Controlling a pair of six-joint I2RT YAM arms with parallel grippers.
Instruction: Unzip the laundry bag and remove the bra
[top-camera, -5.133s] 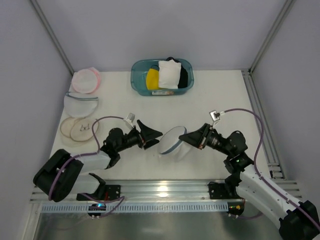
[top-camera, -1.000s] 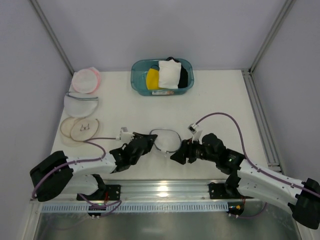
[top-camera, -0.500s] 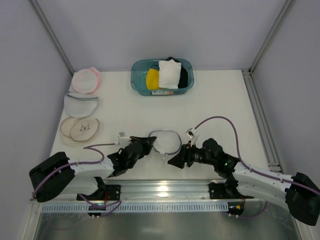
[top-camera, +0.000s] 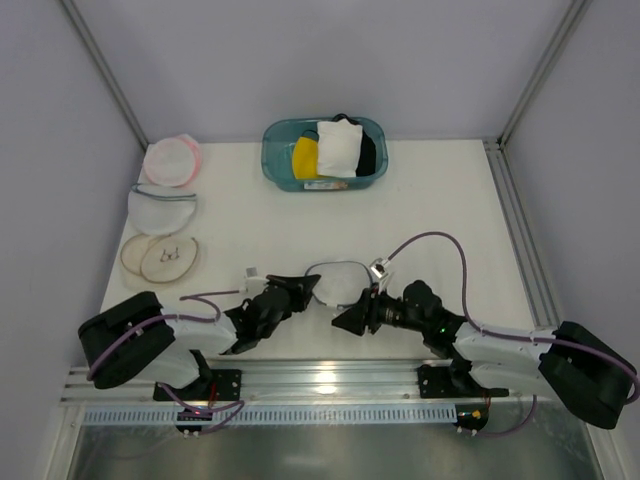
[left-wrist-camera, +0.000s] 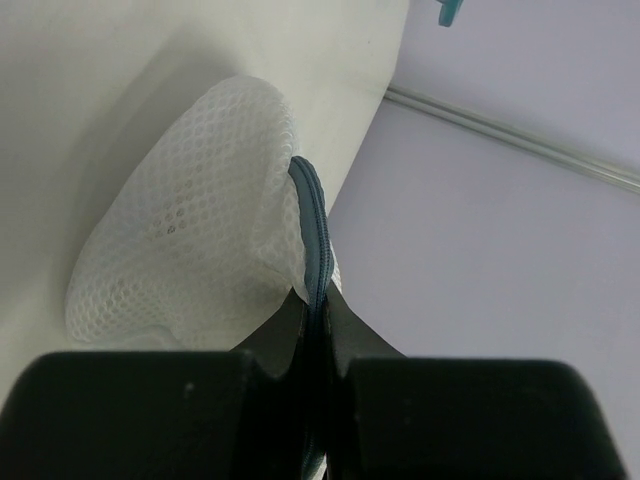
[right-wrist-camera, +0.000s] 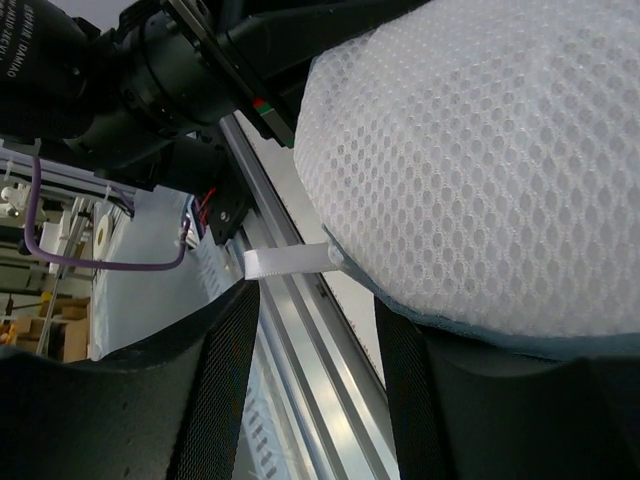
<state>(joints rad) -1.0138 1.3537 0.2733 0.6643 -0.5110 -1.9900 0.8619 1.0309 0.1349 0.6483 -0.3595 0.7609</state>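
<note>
The laundry bag (top-camera: 338, 280), a white mesh pouch with a grey-blue zipper rim, sits between my two grippers near the table's front. My left gripper (top-camera: 306, 289) is shut on that rim (left-wrist-camera: 312, 225); the zipper runs straight between the fingertips of the left gripper (left-wrist-camera: 318, 300). From the right, my right gripper (top-camera: 346, 317) stands open at the bag's lower edge. In the right wrist view a white ribbon tab (right-wrist-camera: 285, 262) sticks out from the rim into the gap of the right gripper (right-wrist-camera: 315, 300), under the mesh dome (right-wrist-camera: 480, 150). The bra is hidden.
A teal bin (top-camera: 274, 165) at the back holds yellow, white and dark items. Along the left edge lie a pink-rimmed pouch (top-camera: 170, 160), a grey-rimmed mesh pouch (top-camera: 160, 208) and a beige-rimmed pouch (top-camera: 158, 258). A metal rail (top-camera: 320, 380) runs along the near edge.
Both grippers have come lower, and the right one closer to the near edge. The right gripper has slid under the bag's edge and its jaws have opened partway.
</note>
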